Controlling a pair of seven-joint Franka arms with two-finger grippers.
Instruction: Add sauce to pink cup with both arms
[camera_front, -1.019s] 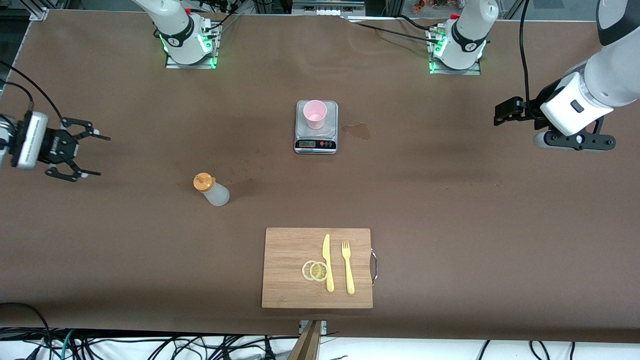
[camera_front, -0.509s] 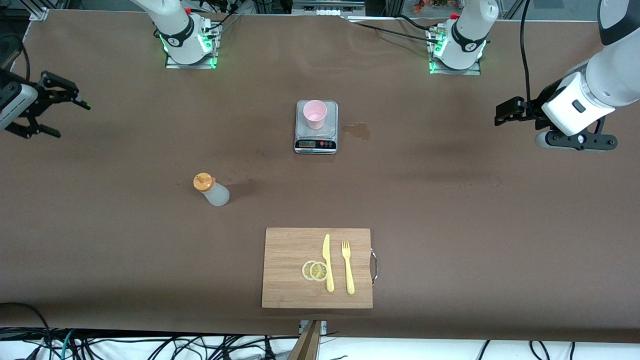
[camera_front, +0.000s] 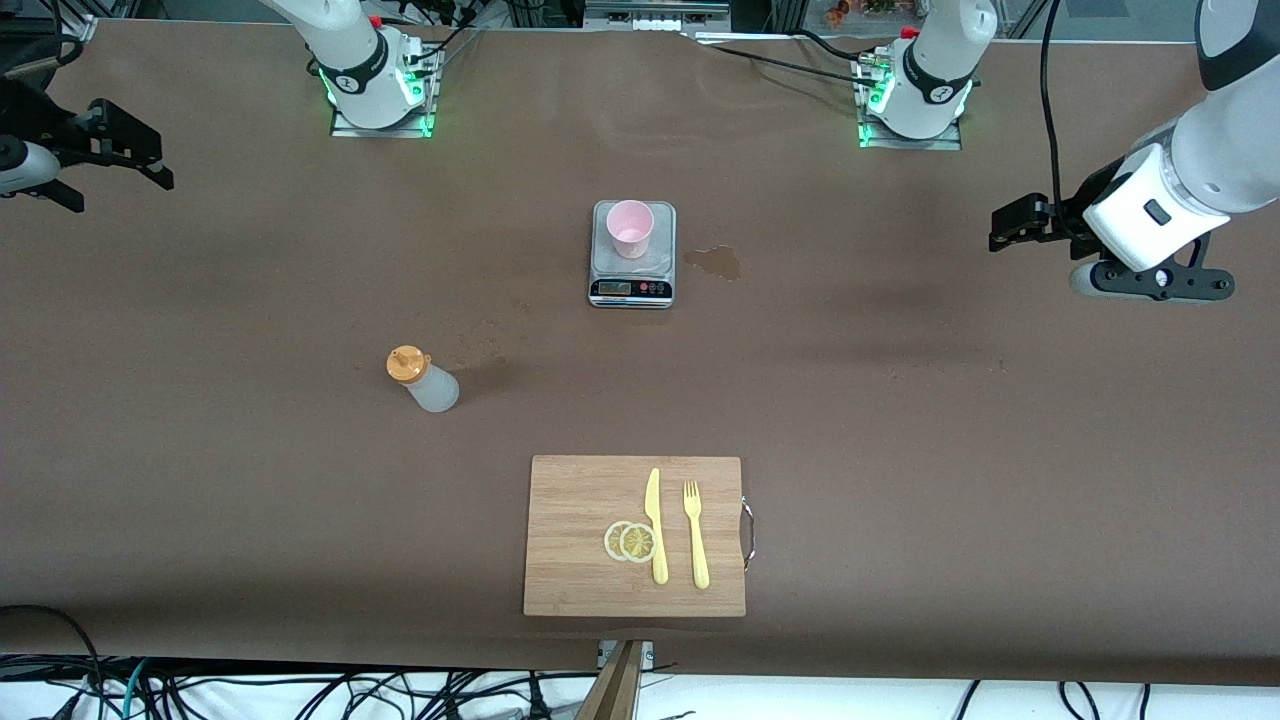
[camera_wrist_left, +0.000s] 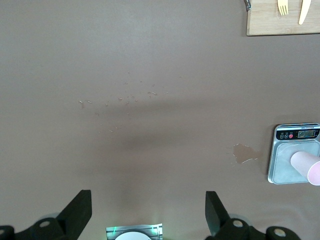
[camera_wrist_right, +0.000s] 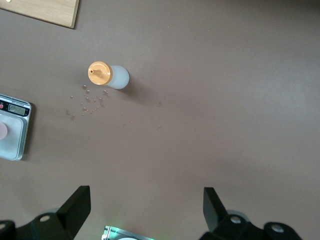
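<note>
Sauce (camera_front: 423, 380) stands upright toward the right arm's end; the open right tool (camera_front: 95, 160) is nearer than the open left tool (camera_front: 1030, 225).

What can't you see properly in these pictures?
- Numbers on the scale: too small in every view.
- Pink cup: cut by the left wrist view's edge.
- How much is in the sauce: cloudy bottle, cannot tell.
- Right gripper: partly cut by the front view's edge.
</note>
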